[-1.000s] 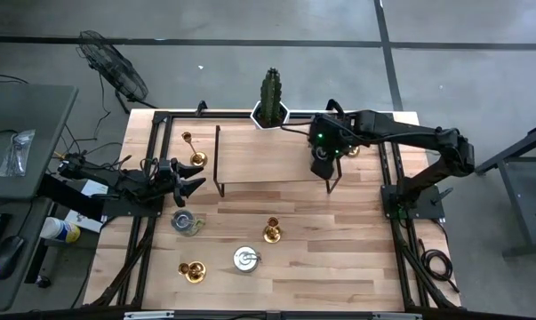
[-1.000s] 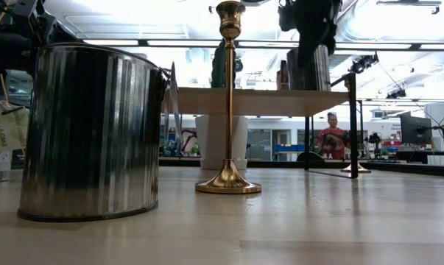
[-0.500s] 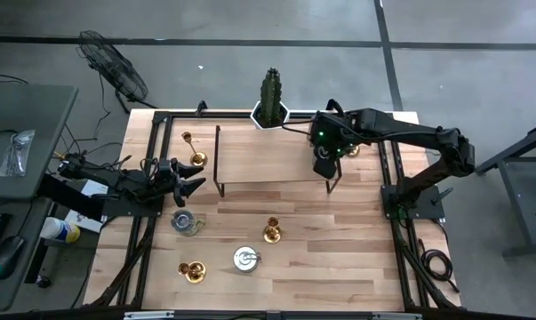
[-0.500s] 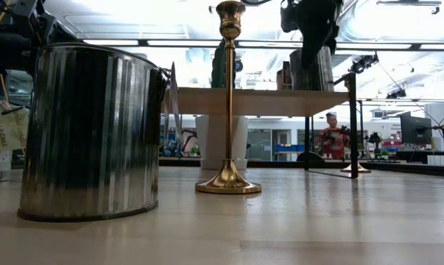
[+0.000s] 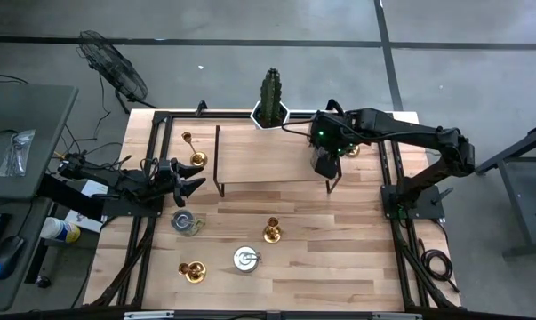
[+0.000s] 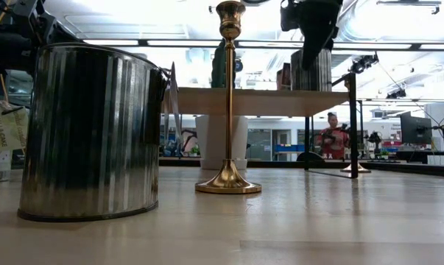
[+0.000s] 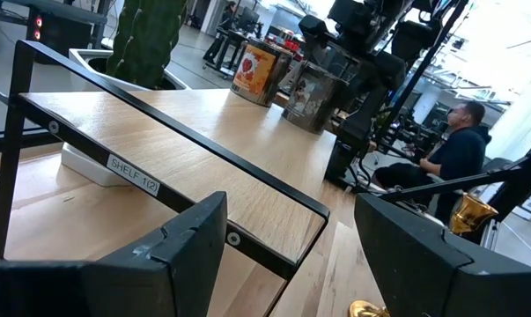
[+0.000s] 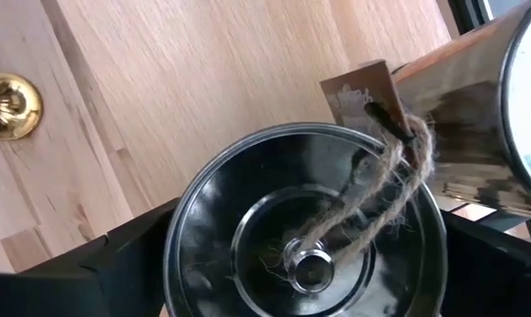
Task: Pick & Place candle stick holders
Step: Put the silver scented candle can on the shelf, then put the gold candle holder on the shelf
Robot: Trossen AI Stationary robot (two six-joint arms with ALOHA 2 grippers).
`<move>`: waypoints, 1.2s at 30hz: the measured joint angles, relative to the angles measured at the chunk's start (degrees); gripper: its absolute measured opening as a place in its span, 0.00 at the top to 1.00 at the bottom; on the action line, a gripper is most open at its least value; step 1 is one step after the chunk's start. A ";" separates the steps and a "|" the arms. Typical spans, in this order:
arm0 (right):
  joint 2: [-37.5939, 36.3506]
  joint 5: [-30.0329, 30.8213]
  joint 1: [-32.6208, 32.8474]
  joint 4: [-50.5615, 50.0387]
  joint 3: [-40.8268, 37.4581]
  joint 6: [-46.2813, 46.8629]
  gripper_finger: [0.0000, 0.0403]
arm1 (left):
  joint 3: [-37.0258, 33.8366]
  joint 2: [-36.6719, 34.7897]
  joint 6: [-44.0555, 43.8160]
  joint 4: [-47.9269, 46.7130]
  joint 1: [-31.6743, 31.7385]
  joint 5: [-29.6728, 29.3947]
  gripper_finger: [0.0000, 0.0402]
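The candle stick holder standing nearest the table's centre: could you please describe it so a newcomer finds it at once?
Start at the raised wooden shelf and come forward onto the open table. There stands a gold candle stick holder; the silver tin beside it is wider and lidded.

Gold candle stick holders (image 5: 271,232), ribbed silver tin (image 6: 89,132)
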 joint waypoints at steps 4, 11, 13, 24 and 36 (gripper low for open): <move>0.00 0.99 0.00 0.30 0.00 -0.11 0.01 | 0.00 -0.01 0.00 0.00 0.00 0.00 0.39; -1.48 1.16 0.02 0.32 0.00 0.02 0.01 | 0.00 0.01 0.00 0.00 0.00 -0.02 0.39; -2.07 1.70 0.02 0.31 0.00 0.15 0.01 | 0.00 -0.01 0.02 0.00 0.00 0.00 0.39; -4.74 2.73 0.03 0.24 0.00 0.56 0.01 | 0.00 -0.01 0.01 0.00 0.00 0.00 0.39; -8.16 2.41 1.38 0.02 0.00 2.09 0.01 | 0.00 0.01 0.01 0.00 0.00 0.00 0.39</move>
